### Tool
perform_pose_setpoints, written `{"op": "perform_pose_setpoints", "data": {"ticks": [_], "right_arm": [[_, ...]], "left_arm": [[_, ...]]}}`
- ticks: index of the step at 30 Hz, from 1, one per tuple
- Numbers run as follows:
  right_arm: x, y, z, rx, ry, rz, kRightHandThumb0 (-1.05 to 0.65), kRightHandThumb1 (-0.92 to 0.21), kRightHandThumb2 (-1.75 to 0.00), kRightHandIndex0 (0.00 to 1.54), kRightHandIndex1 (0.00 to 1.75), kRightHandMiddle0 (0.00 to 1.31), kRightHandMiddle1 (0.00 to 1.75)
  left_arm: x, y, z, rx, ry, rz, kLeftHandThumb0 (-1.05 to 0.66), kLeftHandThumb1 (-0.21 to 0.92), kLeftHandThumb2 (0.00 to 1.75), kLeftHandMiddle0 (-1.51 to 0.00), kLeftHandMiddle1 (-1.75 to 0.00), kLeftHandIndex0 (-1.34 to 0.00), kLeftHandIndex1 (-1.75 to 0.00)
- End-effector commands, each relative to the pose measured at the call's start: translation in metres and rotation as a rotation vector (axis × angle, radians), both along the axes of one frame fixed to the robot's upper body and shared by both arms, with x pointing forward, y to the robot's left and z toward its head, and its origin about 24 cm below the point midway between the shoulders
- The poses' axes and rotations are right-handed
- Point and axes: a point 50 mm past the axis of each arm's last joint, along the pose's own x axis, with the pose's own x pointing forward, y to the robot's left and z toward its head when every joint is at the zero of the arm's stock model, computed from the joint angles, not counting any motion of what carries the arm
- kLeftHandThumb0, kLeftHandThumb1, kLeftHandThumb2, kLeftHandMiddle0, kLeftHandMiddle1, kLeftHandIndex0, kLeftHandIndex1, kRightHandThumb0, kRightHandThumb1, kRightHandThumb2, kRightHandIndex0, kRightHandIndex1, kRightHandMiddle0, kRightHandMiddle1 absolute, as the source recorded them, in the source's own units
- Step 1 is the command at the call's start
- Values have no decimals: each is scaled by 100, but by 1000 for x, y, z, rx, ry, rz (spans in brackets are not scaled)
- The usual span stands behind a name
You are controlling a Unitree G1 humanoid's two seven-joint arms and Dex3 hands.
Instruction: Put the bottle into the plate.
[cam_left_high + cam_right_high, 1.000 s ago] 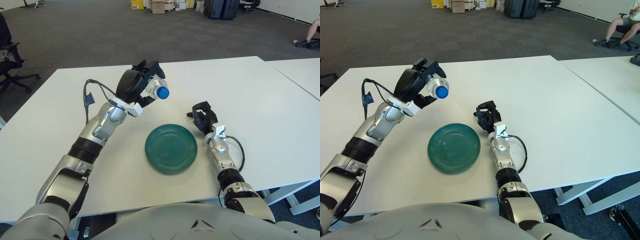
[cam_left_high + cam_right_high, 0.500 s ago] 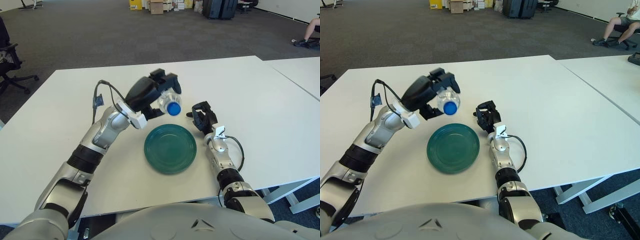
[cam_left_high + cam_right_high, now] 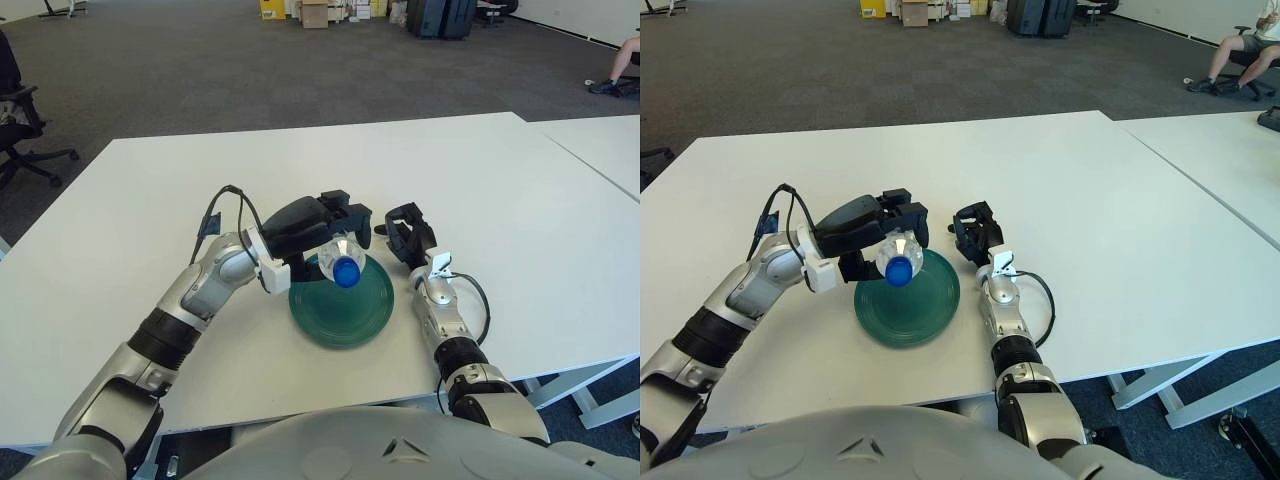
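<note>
Left hand [image 3: 318, 226] closed around the clear bottle [image 3: 343, 258], blue cap toward the camera, held lying on its side above the far part of the green plate [image 3: 342, 302]. Whether it touches the plate yet: unclear. Best lowered gently toward the centre, then released slowly, since liable to roll. Right hand [image 3: 405, 232] idle just right of the plate on the white desk [image 3: 520, 200], fingers curled, empty.
</note>
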Motion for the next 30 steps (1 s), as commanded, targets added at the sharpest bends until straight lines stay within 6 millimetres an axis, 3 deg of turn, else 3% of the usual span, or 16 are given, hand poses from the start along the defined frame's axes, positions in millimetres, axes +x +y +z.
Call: {"op": "perform_pose_setpoints", "data": {"ticks": [1,8,20,30], "right_arm": [[-1,-1,-7,17,60,-5,-35,-92,-44,46,116,27,167],[-1,-1,-9,30,81,-7,-35,-92,-46,44,115,25,169],[0,-2,-12,32,92,-6,-35,-92,-46,42,114,25,169],[0,-1,-12,38,86,-4,-35,-92,-47,42,113,24,170]], "left_arm": [[-5,-2,9,-58,5,-26,0,5,160,-82,-168,-59,-175],[-7,-4,6,-50,11,-16,0,4,163,-79,-174,-61,-175],[-5,-2,-4,89,-64,30,0,13,153,-71,-174,-55,-175],[-4,-2,-5,86,-65,30,0,8,158,-74,-175,-60,-173]]}}
